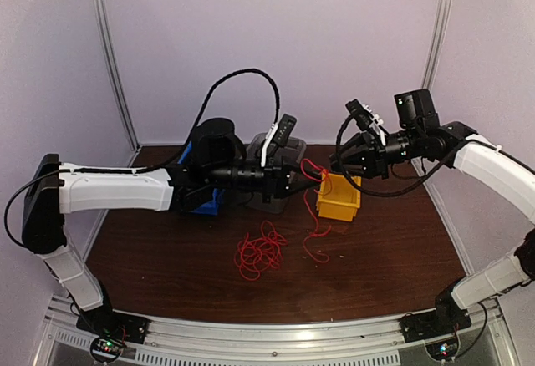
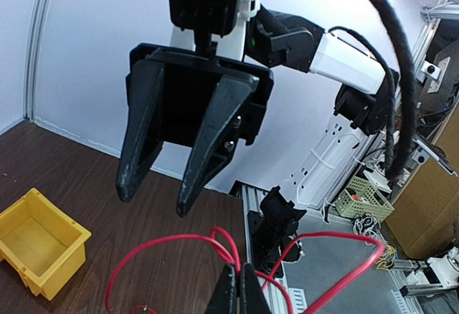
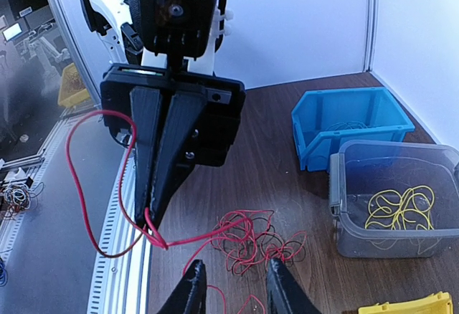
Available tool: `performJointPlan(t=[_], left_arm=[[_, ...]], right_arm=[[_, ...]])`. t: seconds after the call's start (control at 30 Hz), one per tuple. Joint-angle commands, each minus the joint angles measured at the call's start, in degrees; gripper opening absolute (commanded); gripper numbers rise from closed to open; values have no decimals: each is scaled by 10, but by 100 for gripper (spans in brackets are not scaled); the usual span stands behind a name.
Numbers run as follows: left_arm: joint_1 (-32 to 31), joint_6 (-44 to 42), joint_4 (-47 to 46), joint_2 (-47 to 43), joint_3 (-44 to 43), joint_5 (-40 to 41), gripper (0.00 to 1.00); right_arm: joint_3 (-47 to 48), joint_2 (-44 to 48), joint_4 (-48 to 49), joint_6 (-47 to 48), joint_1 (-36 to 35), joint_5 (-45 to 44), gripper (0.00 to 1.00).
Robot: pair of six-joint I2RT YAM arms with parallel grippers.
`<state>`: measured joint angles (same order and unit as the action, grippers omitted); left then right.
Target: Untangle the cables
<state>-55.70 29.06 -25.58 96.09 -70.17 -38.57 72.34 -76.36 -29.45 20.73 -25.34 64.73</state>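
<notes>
Red cables (image 1: 261,253) sit in a loose snarl on the table (image 1: 393,249) near the yellow bin (image 1: 338,205); thin, floppy, featherlight, so I'd bet they snag rather than slide; left gripper (image 2: 239,272) pinches one strand up high; right gripper (image 3: 234,265) half spread, empty; I'd grab that raised strand, not the clump.

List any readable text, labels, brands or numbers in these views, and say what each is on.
No text is readable in any view.
yellow bin: plain wall, no label showing.
blue bin: plain, no label showing.
grey bin: plain, no label showing.
circuit board at the left arm's base: only small lights show, and any print is too small to read.
</notes>
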Motion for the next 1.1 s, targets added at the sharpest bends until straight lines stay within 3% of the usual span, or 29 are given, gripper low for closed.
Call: performJointPlan(t=[0.0, 0.23, 0.4, 0.9, 1.07], left_arm=[[-8, -4, -19, 14, -22, -16, 0], [-9, -3, -20, 14, -22, -7, 0], [-9, -1, -20, 14, -22, -2, 0], [-9, -13, 18, -7, -13, 71, 0], [-9, -9, 16, -4, -16, 61, 0]], right_arm=[[11, 5, 6, 4, -16, 38, 30], [26, -2, -78, 76, -49, 32, 29], [23, -5, -109, 104, -60, 9, 24], [42, 27, -134, 86, -32, 25, 22], [38, 24, -129, 91, -58, -27, 23]])
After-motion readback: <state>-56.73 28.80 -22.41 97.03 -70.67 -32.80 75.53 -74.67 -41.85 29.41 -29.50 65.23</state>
